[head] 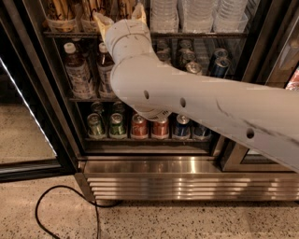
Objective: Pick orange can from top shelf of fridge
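Up at the top shelf point(196, 34), the tool point(119, 14) stands spread apart, flanking the orange can point(123, 5).
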Controlling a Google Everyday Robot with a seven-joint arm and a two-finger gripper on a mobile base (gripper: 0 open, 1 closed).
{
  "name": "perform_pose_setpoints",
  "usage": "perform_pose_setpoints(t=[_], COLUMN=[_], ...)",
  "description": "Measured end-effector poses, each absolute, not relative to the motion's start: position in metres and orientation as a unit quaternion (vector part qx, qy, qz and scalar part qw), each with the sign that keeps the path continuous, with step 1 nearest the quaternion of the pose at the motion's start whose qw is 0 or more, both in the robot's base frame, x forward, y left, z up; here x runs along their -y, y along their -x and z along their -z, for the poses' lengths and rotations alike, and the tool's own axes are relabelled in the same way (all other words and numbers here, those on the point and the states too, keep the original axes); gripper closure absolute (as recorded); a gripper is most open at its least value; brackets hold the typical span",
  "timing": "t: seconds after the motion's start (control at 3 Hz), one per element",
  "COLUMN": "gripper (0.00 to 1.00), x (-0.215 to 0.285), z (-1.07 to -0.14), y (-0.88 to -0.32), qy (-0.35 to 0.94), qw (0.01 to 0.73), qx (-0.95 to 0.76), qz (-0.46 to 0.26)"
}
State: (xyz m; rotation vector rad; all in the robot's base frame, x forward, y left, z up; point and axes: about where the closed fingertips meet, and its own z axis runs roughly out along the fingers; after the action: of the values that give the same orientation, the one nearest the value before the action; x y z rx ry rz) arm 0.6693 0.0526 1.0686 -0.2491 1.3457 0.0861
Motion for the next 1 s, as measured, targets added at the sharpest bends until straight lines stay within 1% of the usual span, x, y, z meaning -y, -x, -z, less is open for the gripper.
perform_pose_setpoints(t=[1.0], gripper=[0.22], x=[-0.037], z=[-1.067], y=[-0.697], qy=[0.096], qw=[0.771], qx=[-0.629], qz=[-0.029])
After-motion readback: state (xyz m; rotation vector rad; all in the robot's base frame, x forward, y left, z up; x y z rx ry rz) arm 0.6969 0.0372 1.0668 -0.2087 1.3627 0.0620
